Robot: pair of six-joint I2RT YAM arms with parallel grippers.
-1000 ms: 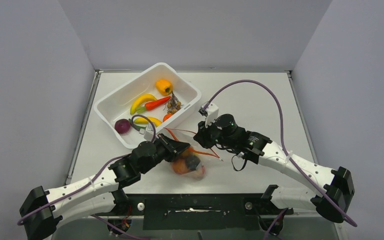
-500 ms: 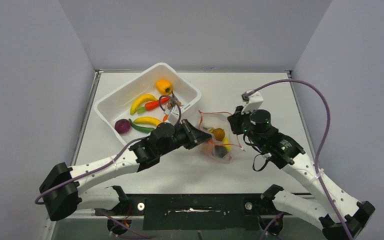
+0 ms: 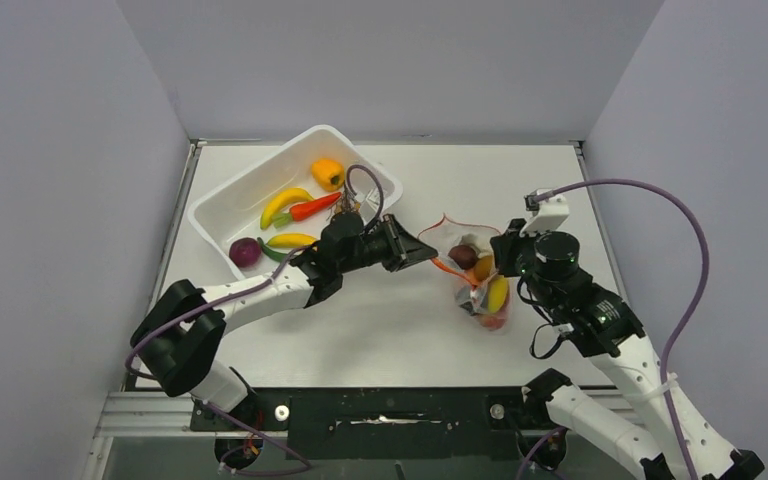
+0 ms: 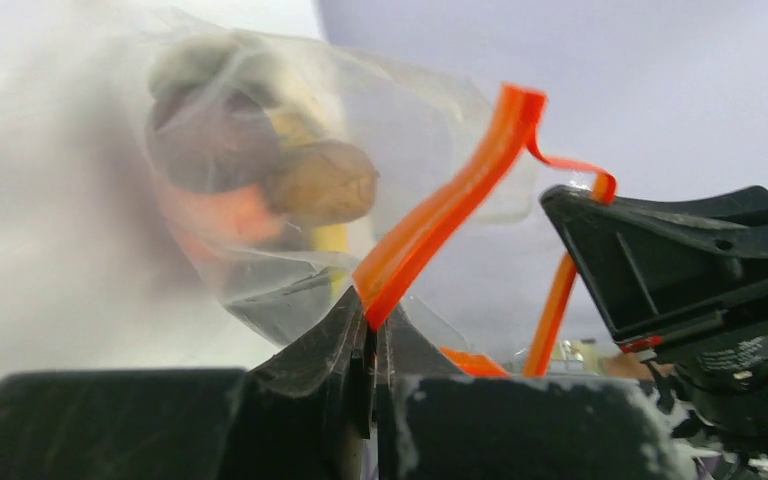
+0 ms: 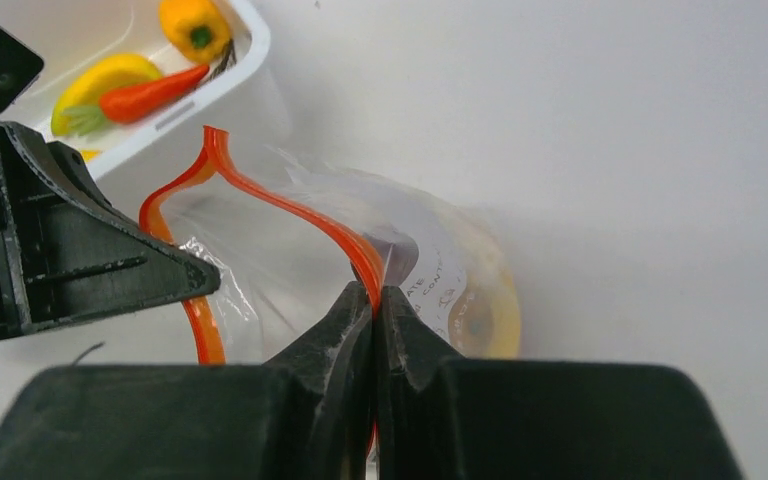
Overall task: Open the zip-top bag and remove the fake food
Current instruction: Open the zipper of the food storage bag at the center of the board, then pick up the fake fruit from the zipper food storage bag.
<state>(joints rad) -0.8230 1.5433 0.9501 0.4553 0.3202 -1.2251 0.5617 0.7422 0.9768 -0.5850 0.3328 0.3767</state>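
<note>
The zip-top bag [image 3: 472, 280] hangs between my two grippers right of the table's middle, its red-orange zip strip [image 3: 447, 222] spread into an open loop. Fake food is inside: a dark plum [image 3: 463, 256], a yellow banana [image 3: 498, 294] and a red piece [image 3: 491, 322]. My left gripper [image 3: 428, 250] is shut on the strip's left side; the left wrist view shows the strip [image 4: 430, 225] pinched at my gripper [image 4: 370, 312], with a brown kiwi [image 4: 325, 182] behind plastic. My right gripper [image 3: 501, 260] is shut on the strip's right side, seen in its wrist view [image 5: 372, 292].
A white tub [image 3: 260, 166] stands at the back left, holding a yellow pepper [image 3: 328, 172], bananas [image 3: 285, 203], a red carrot [image 3: 313, 208] and a purple piece [image 3: 245, 252]. The tub's corner [image 5: 245, 45] lies close behind the left gripper [image 5: 90, 255].
Both grippers have carried the bag from the near middle of the table to the right and farther back. The zip strip has spread wider and the food has slid lower.
</note>
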